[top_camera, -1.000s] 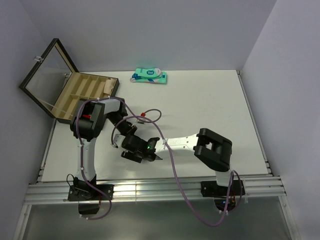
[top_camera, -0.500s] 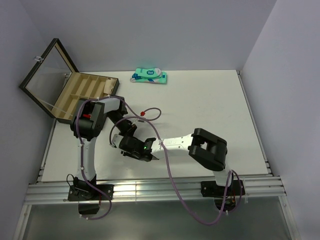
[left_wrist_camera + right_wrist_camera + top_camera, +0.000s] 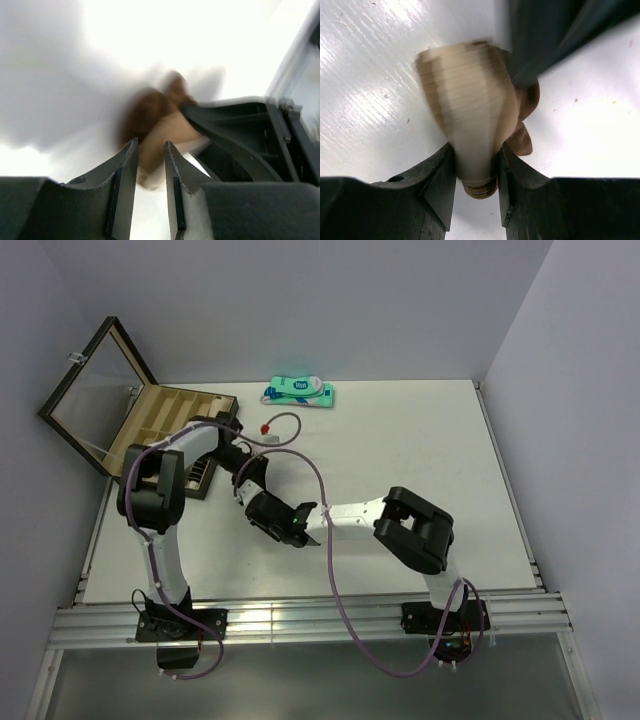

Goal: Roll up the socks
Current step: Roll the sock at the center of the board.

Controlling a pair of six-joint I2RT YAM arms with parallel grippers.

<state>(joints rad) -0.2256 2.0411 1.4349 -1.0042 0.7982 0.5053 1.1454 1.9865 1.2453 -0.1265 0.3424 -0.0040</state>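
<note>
Though blurred, brown-and-tan sock (image 3: 470, 100) pinched tight in right hand (image 3: 475, 170); left hand (image 3: 150, 144) narrow, against it, grip unclear.

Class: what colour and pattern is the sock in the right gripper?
The sock is brown with wide tan bands; best seen from the right wrist.

left gripper (image 3: 150, 150): shifted toward box (image 3: 170, 415) | right gripper (image 3: 475, 150): reached farther in
</note>
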